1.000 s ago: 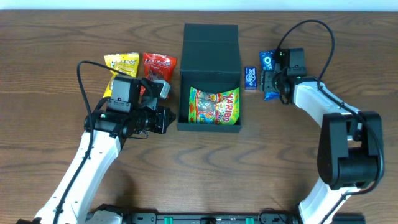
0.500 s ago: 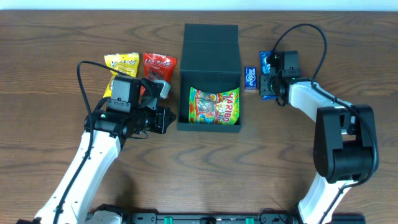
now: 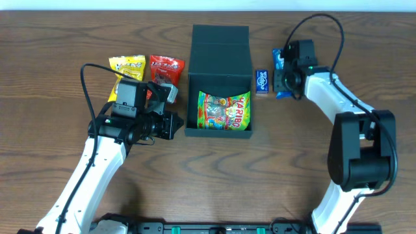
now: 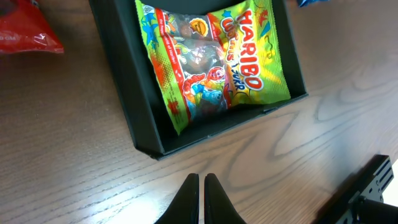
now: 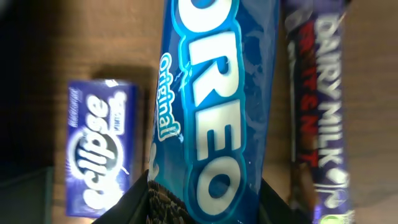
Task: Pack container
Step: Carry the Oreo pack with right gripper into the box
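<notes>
Because the dark teal container [image 3: 220, 62] sits open mid-table, flap laid back to the far side and a Haribo bag [image 3: 223, 110] in its near end, the overhead view suggests the step in hand is fetching another snack. The right gripper [image 3: 281, 70] holds an Oreo pack [image 3: 276, 58] right of the box, and the left gripper [image 3: 170, 125] sits just beside its near-left corner. In the left wrist view the fingers [image 4: 191, 196] are pressed together, empty, above bare wood near the container's wall. In the right wrist view the fingers [image 5: 138, 202] are closed on the Oreo pack, which looks squeezed. An Eclipse box [image 5: 99, 149] lies to the left and a Dairy Milk bar [image 5: 320, 112] just beside on the right. Staying closed squarely across the pack's narrow width, clear of the Dairy Milk wrapper, then lifting above the container wall before crossing, seems wise.
</notes>
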Tool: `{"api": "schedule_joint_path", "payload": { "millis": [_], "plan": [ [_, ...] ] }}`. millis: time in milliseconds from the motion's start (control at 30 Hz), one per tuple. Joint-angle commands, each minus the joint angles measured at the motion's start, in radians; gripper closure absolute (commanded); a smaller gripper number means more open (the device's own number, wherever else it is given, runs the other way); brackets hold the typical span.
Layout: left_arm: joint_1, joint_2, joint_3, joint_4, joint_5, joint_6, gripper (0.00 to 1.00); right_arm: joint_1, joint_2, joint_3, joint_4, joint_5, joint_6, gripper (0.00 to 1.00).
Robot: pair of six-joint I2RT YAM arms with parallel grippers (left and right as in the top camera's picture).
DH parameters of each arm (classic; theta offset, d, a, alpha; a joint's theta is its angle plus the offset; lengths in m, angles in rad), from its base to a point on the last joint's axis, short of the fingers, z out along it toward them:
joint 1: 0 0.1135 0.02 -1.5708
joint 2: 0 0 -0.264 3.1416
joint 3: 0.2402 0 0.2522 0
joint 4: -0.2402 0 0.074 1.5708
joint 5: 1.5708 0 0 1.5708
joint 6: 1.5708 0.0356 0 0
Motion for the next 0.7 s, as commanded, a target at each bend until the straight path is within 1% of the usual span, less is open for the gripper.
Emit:
{"api": "schedule_joint_path", "payload": {
  "millis": [0, 67, 100, 200, 267, 300, 400, 533, 667],
  "plan": [
    [-0.002, -0.009, 0.020, 0.000, 0.015, 0.000, 0.94, 0.006, -0.098, 0.058, -0.017, 0.000, 0.005, 0.99],
    [-0.002, -0.009, 0.020, 0.000, 0.016, 0.000, 0.94, 0.006, -0.154, 0.062, -0.018, -0.004, -0.011, 0.99],
    [-0.002, -0.009, 0.020, 0.000, 0.016, 0.000, 0.94, 0.009, -0.190, 0.062, -0.016, -0.016, -0.048, 0.99],
    [-0.002, -0.012, 0.020, 0.000, 0.015, 0.008, 0.94, 0.025, -0.260, 0.062, -0.007, -0.086, -0.182, 0.99],
    [-0.002, -0.021, 0.020, 0.000, 0.015, 0.027, 0.94, 0.048, -0.292, 0.062, -0.008, -0.183, -0.306, 0.99],
    [-0.001, -0.032, 0.021, 0.000, 0.014, 0.035, 0.94, 0.062, -0.299, 0.062, -0.015, -0.253, -0.383, 0.99],
    [0.008, -0.064, 0.024, -0.001, 0.013, 0.062, 0.94, 0.090, -0.298, 0.062, -0.039, -0.381, -0.526, 0.99],
    [0.037, -0.135, 0.024, -0.005, -0.003, 0.080, 0.94, 0.133, -0.288, 0.061, -0.071, -0.412, -0.650, 0.99],
    [0.062, -0.211, 0.024, -0.007, -0.013, 0.111, 0.94, 0.177, -0.269, 0.061, -0.098, -0.435, -0.857, 0.99]
  ]
}}
